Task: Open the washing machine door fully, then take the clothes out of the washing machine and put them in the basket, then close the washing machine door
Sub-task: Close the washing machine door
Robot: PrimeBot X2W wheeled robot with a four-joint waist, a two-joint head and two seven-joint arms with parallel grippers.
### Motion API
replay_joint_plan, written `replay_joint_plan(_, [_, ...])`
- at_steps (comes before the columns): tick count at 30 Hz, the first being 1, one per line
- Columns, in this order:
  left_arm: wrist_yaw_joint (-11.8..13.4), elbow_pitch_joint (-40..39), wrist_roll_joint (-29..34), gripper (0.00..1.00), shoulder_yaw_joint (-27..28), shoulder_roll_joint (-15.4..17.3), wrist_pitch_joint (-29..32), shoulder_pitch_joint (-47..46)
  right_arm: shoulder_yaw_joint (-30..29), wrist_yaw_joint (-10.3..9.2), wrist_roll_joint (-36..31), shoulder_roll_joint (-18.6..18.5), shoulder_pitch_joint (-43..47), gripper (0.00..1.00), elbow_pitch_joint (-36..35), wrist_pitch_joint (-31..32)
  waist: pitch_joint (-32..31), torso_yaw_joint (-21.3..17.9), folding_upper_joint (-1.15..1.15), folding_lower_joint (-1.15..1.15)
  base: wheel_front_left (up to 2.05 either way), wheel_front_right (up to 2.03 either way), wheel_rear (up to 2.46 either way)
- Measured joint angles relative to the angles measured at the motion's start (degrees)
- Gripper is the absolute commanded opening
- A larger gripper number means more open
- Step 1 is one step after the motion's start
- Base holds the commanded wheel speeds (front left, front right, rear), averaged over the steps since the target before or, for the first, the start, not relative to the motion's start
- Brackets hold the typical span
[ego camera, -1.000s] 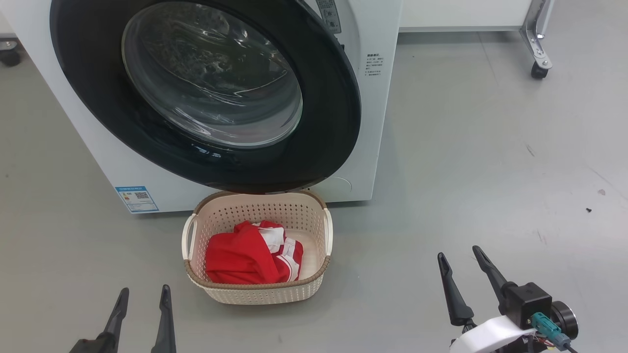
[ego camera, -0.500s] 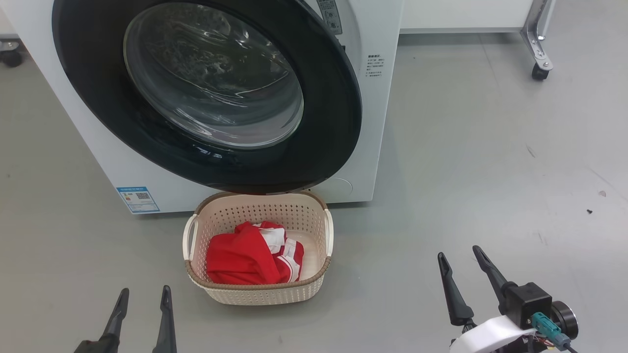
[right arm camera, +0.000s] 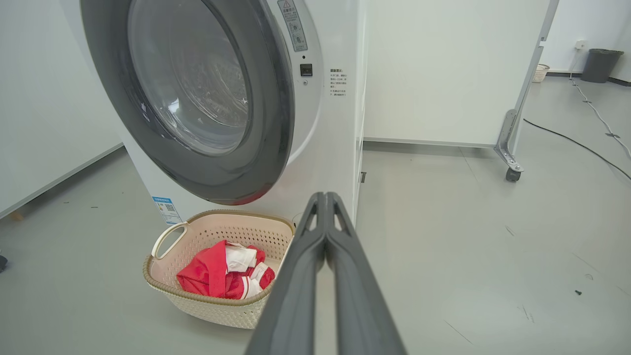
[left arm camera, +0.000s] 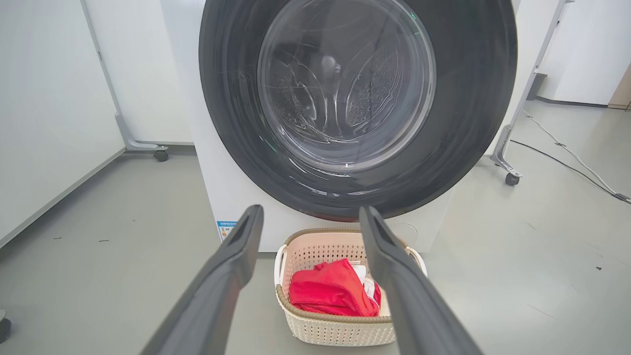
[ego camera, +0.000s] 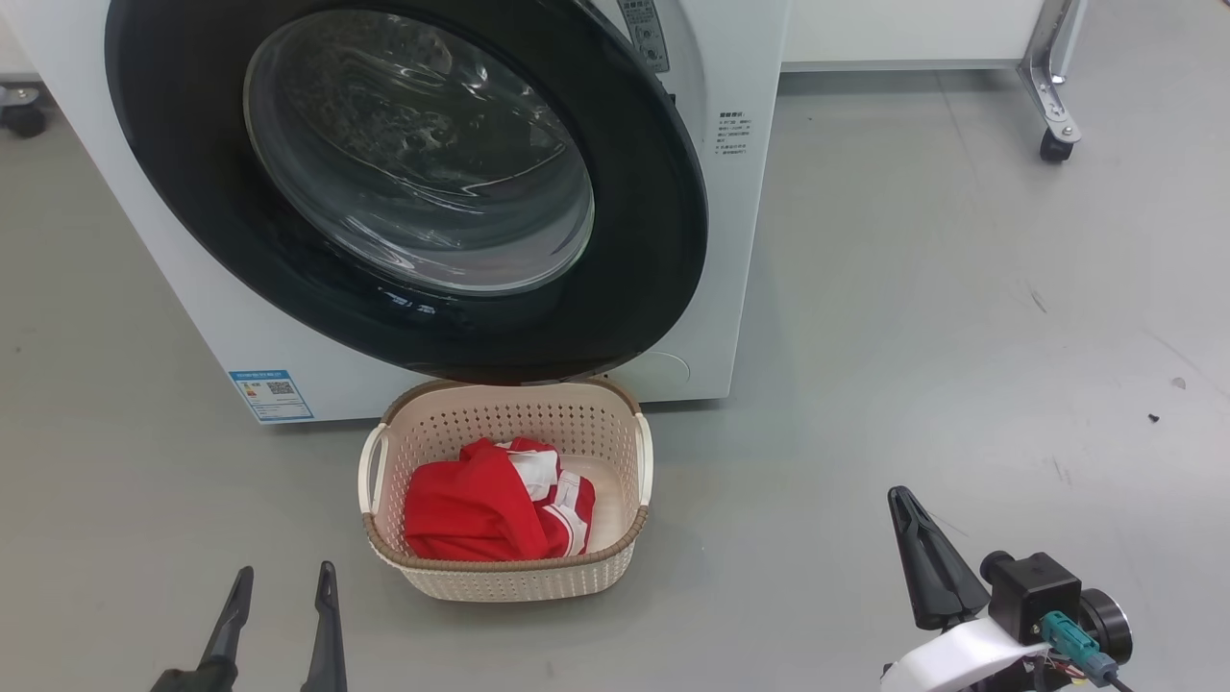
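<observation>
the right gripper [ego camera: 903, 507] had just pinched its fingers together on nothing; the left gripper [ego camera: 281, 579] held its fingers wide. the clothes [ego camera: 471, 509] lay in the basket [ego camera: 509, 569] below the washing machine door [ego camera: 653, 240], which stood open.

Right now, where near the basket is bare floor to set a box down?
Widest: the grey floor right of the basket, bordered by the washing machine, the wheeled frame and the right gripper. A smaller patch lies left of the basket, before the left gripper. Crowded: behind the basket, where the washing machine door hangs close above its far rim.
</observation>
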Motion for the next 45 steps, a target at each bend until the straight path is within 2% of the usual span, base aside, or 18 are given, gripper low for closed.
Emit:
replay_joint_plan(11, [0.00,-0.03,0.51,1.00,-0.35,-0.42,-0.01,-0.14,0.22,0.54,0.00,-0.12,-0.47,0.00,0.31,0.00,0.64,0.66,0.00,0.00,0.00,0.00,0.00])
replay_joint_plan(18, [0.00,-0.51,0.81,1.00,-1.26,-0.87,-0.10,-1.49,0.49,1.27,-0.16,-1.32,-4.35,0.00,0.45,0.00,2.23,2.14,0.00,0.00,0.00,0.00,0.00])
replay_joint_plan(35, [-0.07,-1.87,2.45,1.00,-3.75,-1.20,-0.58,-6.50,3.19,3.54,-1.66,-3.38,-19.81,0.00,3.22,1.07,7.96,7.84,0.00,0.00,0.00,0.00,0.00])
replay_joint_plan(45, [-0.77,-2.13,2.98,1.00,-5.36,-1.60,-1.02,-9.47,3.38,4.04,-1.89,-3.86,-30.51,0.00,6.89,2.37,12.03,11.42,0.00,0.00,0.00,0.00,0.00])
